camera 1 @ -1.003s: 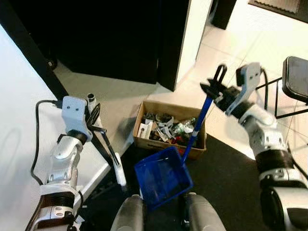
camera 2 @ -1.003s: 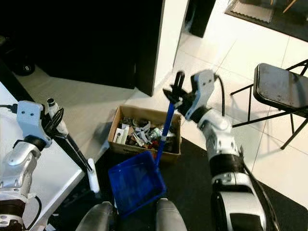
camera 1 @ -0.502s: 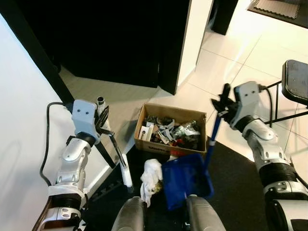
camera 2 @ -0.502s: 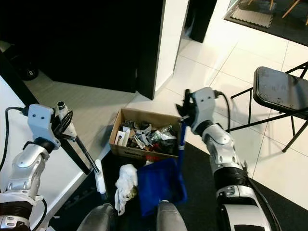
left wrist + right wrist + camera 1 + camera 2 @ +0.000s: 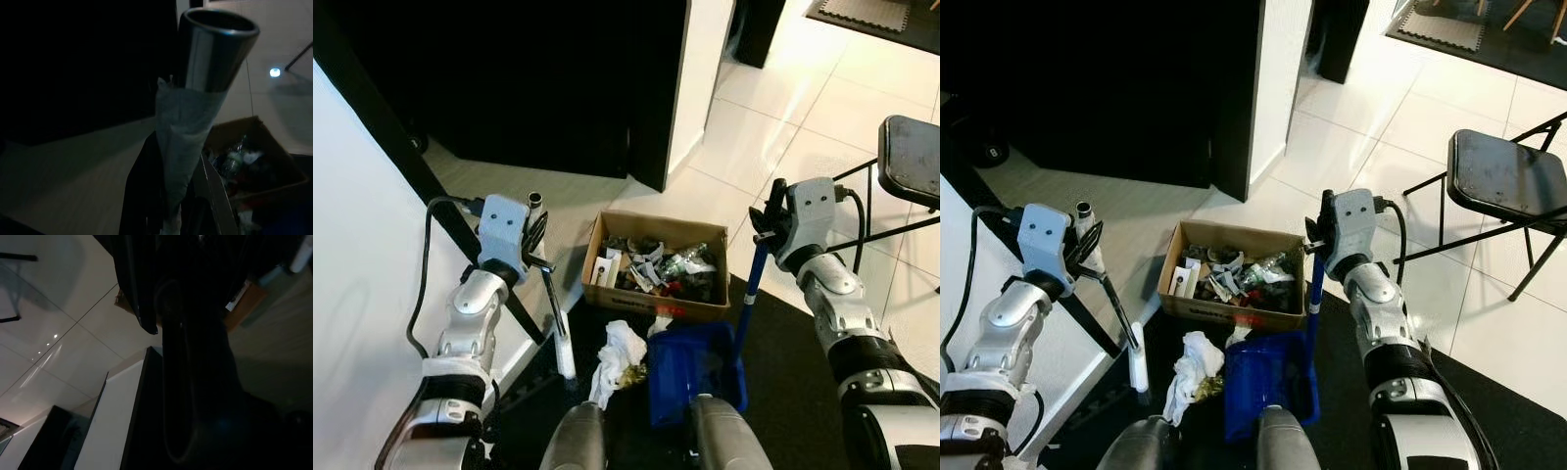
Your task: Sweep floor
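The left gripper (image 5: 534, 235) pinches the broom (image 5: 555, 318), its head down beside the white rubbish (image 5: 617, 354). The right gripper (image 5: 770, 217) clamps the blue dustpan (image 5: 695, 367) handle, pan below it, near the box (image 5: 656, 266).

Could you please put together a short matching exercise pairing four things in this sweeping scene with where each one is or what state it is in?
Things:
1. blue dustpan
2. cardboard box
3. white crumpled cloth
4. brush

States:
A. full of mixed rubbish
B. held by the left gripper
C. on the dark mat, its handle in the right gripper
D. lying loose on the mat beside the dustpan

Pairs: 1-C, 2-A, 3-D, 4-B
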Robot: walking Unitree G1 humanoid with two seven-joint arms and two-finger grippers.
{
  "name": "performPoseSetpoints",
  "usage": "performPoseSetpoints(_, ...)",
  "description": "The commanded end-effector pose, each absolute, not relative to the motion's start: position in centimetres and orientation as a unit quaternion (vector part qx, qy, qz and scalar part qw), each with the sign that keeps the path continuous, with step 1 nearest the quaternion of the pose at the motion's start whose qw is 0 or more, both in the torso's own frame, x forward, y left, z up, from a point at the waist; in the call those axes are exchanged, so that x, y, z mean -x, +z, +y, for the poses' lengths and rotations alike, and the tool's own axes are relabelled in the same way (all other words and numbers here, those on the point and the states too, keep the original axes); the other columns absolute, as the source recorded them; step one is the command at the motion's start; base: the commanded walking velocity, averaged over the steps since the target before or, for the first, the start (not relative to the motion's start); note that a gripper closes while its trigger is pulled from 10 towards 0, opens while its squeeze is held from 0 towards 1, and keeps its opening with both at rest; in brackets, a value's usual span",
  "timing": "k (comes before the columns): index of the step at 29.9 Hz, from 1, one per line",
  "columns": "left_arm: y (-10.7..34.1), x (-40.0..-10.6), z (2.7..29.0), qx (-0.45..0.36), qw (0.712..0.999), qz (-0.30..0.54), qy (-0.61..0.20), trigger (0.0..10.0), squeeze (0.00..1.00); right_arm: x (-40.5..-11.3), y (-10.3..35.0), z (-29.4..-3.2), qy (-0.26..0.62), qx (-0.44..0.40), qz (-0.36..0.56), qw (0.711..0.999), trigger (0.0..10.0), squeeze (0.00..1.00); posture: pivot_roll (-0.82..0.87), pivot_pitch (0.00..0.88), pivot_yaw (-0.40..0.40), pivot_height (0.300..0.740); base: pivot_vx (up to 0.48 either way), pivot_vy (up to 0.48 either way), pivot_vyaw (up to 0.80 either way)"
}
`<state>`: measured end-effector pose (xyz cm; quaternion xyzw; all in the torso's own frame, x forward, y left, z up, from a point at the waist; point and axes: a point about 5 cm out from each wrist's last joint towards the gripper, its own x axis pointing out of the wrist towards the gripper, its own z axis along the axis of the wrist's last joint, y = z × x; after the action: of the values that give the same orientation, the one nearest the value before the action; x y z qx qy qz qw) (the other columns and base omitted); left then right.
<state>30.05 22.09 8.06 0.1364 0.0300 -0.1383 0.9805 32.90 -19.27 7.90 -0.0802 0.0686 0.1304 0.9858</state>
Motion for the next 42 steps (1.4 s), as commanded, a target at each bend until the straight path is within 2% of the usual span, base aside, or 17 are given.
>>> performPoseSetpoints(1, 8.5, -30.3, 22.5, -0.170, 0.974, 0.026, -0.148, 10.0, 0.00, -33.2, 8.6, -19.7, 0.134, 0.107, 0.066, 0.983, 10.0, 0.00, 0.04, 0.046, -0.024, 0.740, 0.000, 0.000, 0.00)
performPoseSetpoints(7, 8.7, -30.7, 23.0, -0.180, 0.972, 0.030, -0.145, 10.0, 0.00, -32.8, 8.6, -21.6, 0.122, 0.121, 0.078, 0.982, 10.0, 0.00, 0.03, 0.049, -0.022, 0.740, 0.000, 0.000, 0.00)
performPoseSetpoints(10, 8.6, -30.9, 23.0, -0.181, 0.972, 0.032, -0.146, 10.0, 0.00, -32.5, 8.4, -21.7, 0.121, 0.120, 0.080, 0.982, 10.0, 0.00, 0.02, 0.050, -0.019, 0.740, 0.000, 0.000, 0.00)
performPoseSetpoints(15, 8.1, -31.3, 22.5, -0.191, 0.968, 0.044, -0.157, 10.0, 0.00, -32.6, 7.7, -20.5, 0.123, 0.123, 0.082, 0.981, 10.0, 0.00, 0.02, 0.054, -0.014, 0.740, 0.000, 0.000, 0.00)
performPoseSetpoints(21, 7.6, -32.1, 21.4, -0.200, 0.963, 0.060, -0.171, 10.0, 0.00, -34.5, 8.9, -18.1, 0.105, 0.125, 0.057, 0.985, 10.0, 0.00, 0.03, 0.096, -0.019, 0.740, 0.000, 0.000, 0.00)
performPoseSetpoints(26, 7.4, -32.3, 20.8, -0.197, 0.961, 0.064, -0.182, 10.0, 0.00, -35.3, 9.7, -17.6, 0.095, 0.124, 0.046, 0.987, 10.0, 0.00, 0.03, 0.121, -0.019, 0.740, 0.000, 0.000, 0.00)
performPoseSetpoints(35, 7.8, -32.5, 21.3, -0.174, 0.969, 0.052, -0.166, 10.0, 0.00, -36.0, 11.7, -17.3, 0.102, 0.095, 0.004, 0.990, 10.0, 0.00, 0.02, 0.108, -0.019, 0.740, 0.000, 0.000, 0.00)
performPoseSetpoints(42, 7.3, -32.4, 21.3, -0.179, 0.968, 0.062, -0.166, 10.0, 0.00, -35.2, 9.4, -15.9, 0.131, 0.122, 0.034, 0.983, 10.0, 0.00, 0.02, 0.104, -0.020, 0.740, 0.000, 0.000, 0.00)
